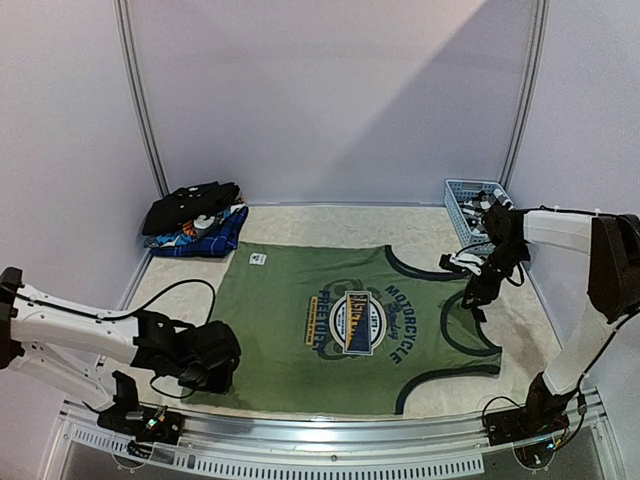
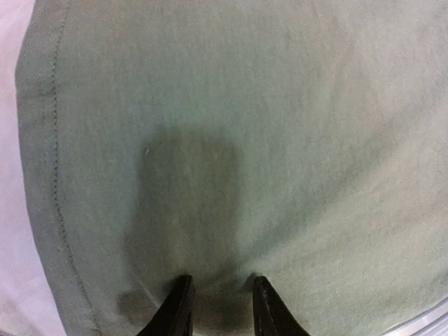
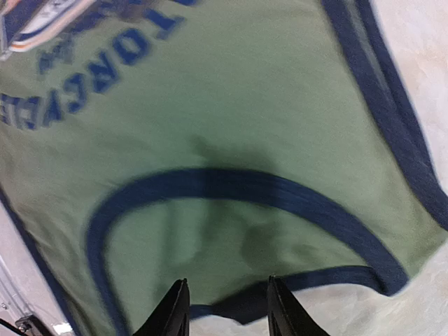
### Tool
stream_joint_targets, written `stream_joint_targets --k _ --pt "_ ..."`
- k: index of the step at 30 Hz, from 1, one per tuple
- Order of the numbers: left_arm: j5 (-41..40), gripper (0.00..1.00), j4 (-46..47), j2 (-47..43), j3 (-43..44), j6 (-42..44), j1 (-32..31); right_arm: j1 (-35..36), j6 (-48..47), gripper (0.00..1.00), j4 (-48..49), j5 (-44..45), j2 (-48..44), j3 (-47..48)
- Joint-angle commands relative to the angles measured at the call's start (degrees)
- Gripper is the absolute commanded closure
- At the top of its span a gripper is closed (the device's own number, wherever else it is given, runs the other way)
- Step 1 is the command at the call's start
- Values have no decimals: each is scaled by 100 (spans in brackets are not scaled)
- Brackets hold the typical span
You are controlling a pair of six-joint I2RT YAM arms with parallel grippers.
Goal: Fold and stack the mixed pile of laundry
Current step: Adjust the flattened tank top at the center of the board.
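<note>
1. Left gripper (image 1: 222, 378) sits at the lower left of the overhead view, over the near-left hem of the olive-green shirt (image 1: 290, 360). In its wrist view the black fingertips (image 2: 178, 308) stand partly spread just above the cloth (image 2: 245, 105), with nothing between them and their shadow on the fabric.
2. Table (image 1: 340, 222) has a cream, marbled top. Pale lilac walls close it in, two curved poles (image 1: 140, 100) rise behind, and a metal rail (image 1: 350, 432) runs along the bottom edge.
3. Folded stack (image 1: 195, 225), upper left on the table: a black garment (image 1: 190, 205) covers it, so only edges of blue check and an orange-blue print show.
4. The shirt lies flat and face up at centre, hem to the left and neck to the right. It has dark navy trim, a round blue-yellow logo and "MOTORCYCLE" lettering.
5. Right gripper (image 1: 478, 302), at right, is over the shirt's trimmed neckline. In its blurred wrist view (image 3: 227, 308) the jaws are partly apart and empty.
6. Light-blue basket (image 1: 460, 198), upper right, is partly hidden by the right arm, and its contents are unclear.
</note>
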Motion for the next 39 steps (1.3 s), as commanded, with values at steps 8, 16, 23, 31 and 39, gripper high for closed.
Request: stream_joint_targets --k 8,16,23,31,39 --pt "-888 66 -1952 -2504 118 -195 -394 -83 80 62 109 189 514 559" --pt "-1525 55 -2006 -456 2255 2157 639 -76 532 66 -71 115 830 1234" --pt "-1127 55 -1054 846 2745 2937 1439 -96 473 72 -5 331 1256 1088" --pt "-604 55 -538 1856 3713 3988 2555 -574 861 75 301 1055 2331 1819" --pt "-518 54 -462 2729 4816 4560 3373 -1125 970 76 417 1484 2728 2084"
